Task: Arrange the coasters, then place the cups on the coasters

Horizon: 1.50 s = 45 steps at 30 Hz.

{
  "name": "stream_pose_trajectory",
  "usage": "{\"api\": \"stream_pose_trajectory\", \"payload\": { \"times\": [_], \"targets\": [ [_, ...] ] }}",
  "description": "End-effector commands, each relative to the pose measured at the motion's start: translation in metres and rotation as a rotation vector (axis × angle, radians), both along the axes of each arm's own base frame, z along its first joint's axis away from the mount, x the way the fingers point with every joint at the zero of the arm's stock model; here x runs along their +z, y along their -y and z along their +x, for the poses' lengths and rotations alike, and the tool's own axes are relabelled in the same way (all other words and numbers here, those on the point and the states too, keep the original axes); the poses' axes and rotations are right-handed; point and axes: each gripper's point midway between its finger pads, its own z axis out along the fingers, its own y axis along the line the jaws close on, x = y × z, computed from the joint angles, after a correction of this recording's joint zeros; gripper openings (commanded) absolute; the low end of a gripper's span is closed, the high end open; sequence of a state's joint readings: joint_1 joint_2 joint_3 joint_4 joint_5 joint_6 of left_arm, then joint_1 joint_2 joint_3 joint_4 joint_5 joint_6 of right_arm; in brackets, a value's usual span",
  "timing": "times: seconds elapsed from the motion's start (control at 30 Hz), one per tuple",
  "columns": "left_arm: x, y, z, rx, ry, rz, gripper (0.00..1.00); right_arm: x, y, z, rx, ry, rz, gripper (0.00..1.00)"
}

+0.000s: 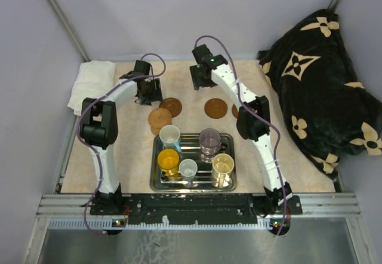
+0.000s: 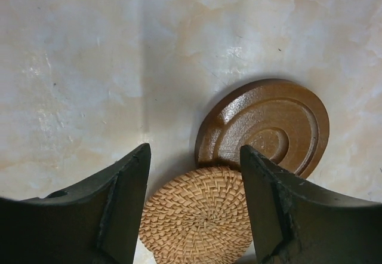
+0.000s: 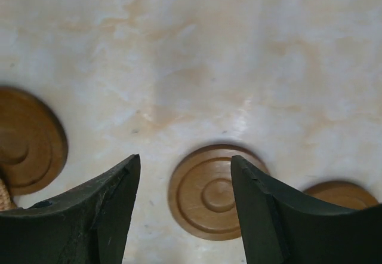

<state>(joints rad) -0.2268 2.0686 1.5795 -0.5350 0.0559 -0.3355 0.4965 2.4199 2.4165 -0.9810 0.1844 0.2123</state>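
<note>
Our left tool (image 2: 196,156) and right tool (image 3: 185,163) hang half open, empty. The round brown ridged wooden coaster (image 2: 268,120) lies on the counter (image 2: 89,67), seemingly stiff, light and thin; we'd pinch its rim.

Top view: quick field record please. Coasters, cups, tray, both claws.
coasters: at least four on the table beyond the steel tray, none under a cup
woven coaster: edge against a ringed brown coaster
cups: five, upright in the tray: light blue, purplish-grey, yellow, small grey-white, cream
left claw: open, above the woven coaster
right claw: open, above another ringed coaster
</note>
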Motion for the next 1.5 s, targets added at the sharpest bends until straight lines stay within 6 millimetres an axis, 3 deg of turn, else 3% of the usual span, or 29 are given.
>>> {"api": "stream_pose_trajectory", "payload": {
  "times": [0.0,0.17,0.47,0.73,0.93,1.27,1.47],
  "targets": [
    [-0.003,-0.009,0.006,0.028,-0.023,0.007,0.69,-0.034,-0.058,-0.029,0.193,-0.090,0.044,0.62],
    [-0.020,-0.009,0.007,0.029,-0.096,0.022,0.64,-0.045,-0.077,-0.037,0.228,-0.105,0.058,0.61],
    [-0.047,-0.015,-0.005,-0.034,-0.245,0.189,0.59,-0.034,-0.070,-0.029,0.193,-0.055,0.028,0.61],
    [-0.066,-0.020,-0.047,-0.114,-0.362,0.381,0.56,-0.024,-0.059,-0.024,0.151,-0.023,0.008,0.61],
    [-0.073,0.002,-0.069,-0.194,-0.400,0.297,0.56,-0.020,-0.050,-0.020,0.130,-0.017,0.001,0.60],
    [-0.063,0.049,-0.043,-0.290,-0.327,0.109,0.59,-0.017,-0.040,-0.023,0.115,-0.018,-0.014,0.59],
    [-0.060,0.064,-0.030,-0.315,-0.282,0.044,0.61,-0.016,-0.036,-0.023,0.107,-0.015,-0.026,0.58]
  ]
}}
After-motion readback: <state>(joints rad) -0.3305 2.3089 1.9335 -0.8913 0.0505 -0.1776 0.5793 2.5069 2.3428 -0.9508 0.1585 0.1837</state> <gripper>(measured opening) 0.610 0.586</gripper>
